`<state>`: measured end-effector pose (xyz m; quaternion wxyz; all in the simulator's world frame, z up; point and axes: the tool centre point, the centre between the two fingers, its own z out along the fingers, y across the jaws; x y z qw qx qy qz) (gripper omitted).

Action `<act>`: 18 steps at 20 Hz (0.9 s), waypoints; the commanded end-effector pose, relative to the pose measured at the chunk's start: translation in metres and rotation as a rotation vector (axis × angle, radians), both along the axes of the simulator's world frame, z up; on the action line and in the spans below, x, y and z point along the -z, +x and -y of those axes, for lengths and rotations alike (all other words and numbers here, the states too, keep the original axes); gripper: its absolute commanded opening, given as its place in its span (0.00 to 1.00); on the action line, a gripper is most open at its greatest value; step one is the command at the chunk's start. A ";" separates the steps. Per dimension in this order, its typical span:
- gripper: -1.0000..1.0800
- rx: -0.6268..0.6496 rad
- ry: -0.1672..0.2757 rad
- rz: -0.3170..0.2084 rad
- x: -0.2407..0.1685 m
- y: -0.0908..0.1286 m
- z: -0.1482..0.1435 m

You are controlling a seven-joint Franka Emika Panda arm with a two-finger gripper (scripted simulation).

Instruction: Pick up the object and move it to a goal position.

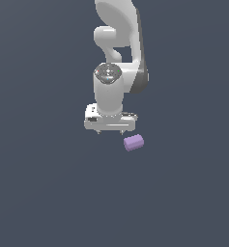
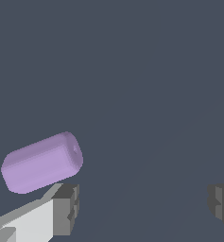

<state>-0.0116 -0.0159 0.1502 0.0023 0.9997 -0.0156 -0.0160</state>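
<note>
The lavender cylinder (image 1: 134,143) lies on its side on the dark counter (image 1: 48,193), its long axis tilted, just beside the hand (image 1: 109,131) toward the exterior view's right. The hand's fingers (image 2: 66,208) stand wide apart, holding nothing.

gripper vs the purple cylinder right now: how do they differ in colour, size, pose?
Colour: the gripper is white with grey finger pads; the cylinder is plain lavender. Size: the gripper body is clearly wider than the cylinder. Pose: the gripper points down with its jaws wide apart and nothing between them; the cylinder lies on its side, just outside one finger. Shared: both have smooth surfaces.
</note>
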 end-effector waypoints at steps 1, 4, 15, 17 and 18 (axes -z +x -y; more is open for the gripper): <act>0.96 0.000 0.000 0.000 0.000 0.000 0.000; 0.96 0.002 0.004 -0.005 0.002 -0.001 0.000; 0.96 0.015 0.030 -0.034 0.013 -0.010 0.001; 0.96 0.012 0.030 -0.034 0.013 -0.010 0.001; 0.96 0.012 0.030 -0.034 0.013 -0.010 0.001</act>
